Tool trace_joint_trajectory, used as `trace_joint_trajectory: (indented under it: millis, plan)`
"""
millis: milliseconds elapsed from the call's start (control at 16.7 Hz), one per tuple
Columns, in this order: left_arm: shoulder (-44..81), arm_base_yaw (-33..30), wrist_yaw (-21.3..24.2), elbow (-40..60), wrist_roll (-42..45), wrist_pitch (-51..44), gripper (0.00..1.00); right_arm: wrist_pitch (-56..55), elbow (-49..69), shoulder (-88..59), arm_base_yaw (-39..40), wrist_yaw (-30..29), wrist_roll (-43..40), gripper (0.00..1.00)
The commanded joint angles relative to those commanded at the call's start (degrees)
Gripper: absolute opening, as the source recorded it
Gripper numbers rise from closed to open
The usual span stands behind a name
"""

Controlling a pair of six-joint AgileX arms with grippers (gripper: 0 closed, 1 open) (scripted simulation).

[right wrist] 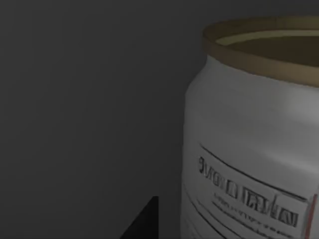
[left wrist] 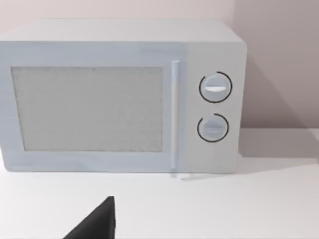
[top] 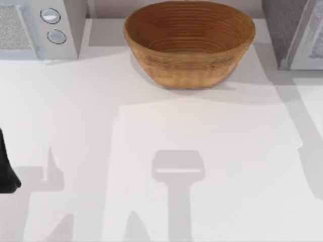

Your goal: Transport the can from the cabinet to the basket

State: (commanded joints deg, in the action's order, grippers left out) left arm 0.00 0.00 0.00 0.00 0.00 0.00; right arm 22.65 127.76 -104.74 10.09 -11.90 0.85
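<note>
The can [right wrist: 249, 149] stands upright in a dim cabinet, close in front of the right gripper; I cannot tell how its jaws stand. The basket [top: 189, 45] sits far-centre on the counter [top: 151, 151]. The left arm [top: 7, 166] rests at the left edge.

Basket [top: 189, 45] showing woven wicker, warm brown, rough ribbed coils, matt. Can [right wrist: 249, 149] looking like smooth metal, silvery body giving dull sheen in dim light, printed label lines, duller tan rim. Microwave [left wrist: 119, 94] appearing as smooth matt white plastic; door panel looking grainy, speckled grey; two knobs looking slightly glossy. Table [top: 151, 151] showing plain white, smooth, matt surface. Left end effector [left wrist: 94, 224] looking like black matt plastic.
</note>
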Motion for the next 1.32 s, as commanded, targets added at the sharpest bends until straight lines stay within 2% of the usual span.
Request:
trace_joint_trajectory:
  millis: [420,1020,1320]
  plan:
    - [0.0,0.0,0.0,0.0,0.0,0.0,1.0,0.0,0.0,0.0,0.0,0.0,0.0,0.02]
    - [0.0,0.0,0.0,0.0,0.0,0.0,1.0,0.17,-0.08,0.22,0.13,-0.09,0.07,0.0]
    - [0.0,0.0,0.0,0.0,0.0,0.0,1.0,7.13,-3.07,9.46,3.27,-4.51,-0.01,0.0]
